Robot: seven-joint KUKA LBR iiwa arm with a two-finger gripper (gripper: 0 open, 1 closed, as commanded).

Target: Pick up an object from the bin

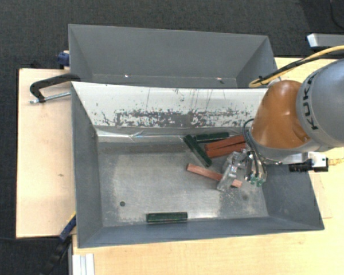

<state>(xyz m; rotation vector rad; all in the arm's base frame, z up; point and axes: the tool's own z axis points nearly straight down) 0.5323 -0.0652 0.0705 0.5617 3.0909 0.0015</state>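
My gripper [234, 173] is low in the right part of the bin, under the arm's orange cover. It stands over the right end of a salmon-pink flat bar [202, 172] that lies slantwise on the bin floor. A small pink bit [237, 183] shows just right of the gripper; whether it belongs to that bar I cannot tell. Just behind, a dark green bar [195, 149] leans against two red-brown bars [222, 147], and another dark green bar [212, 136] lies by the back wall.
A dark green bar [167, 216] lies alone near the front wall. A small dark dot [122, 204] sits on the floor at front left. The arm and its orange cover hang over the bin's right side.
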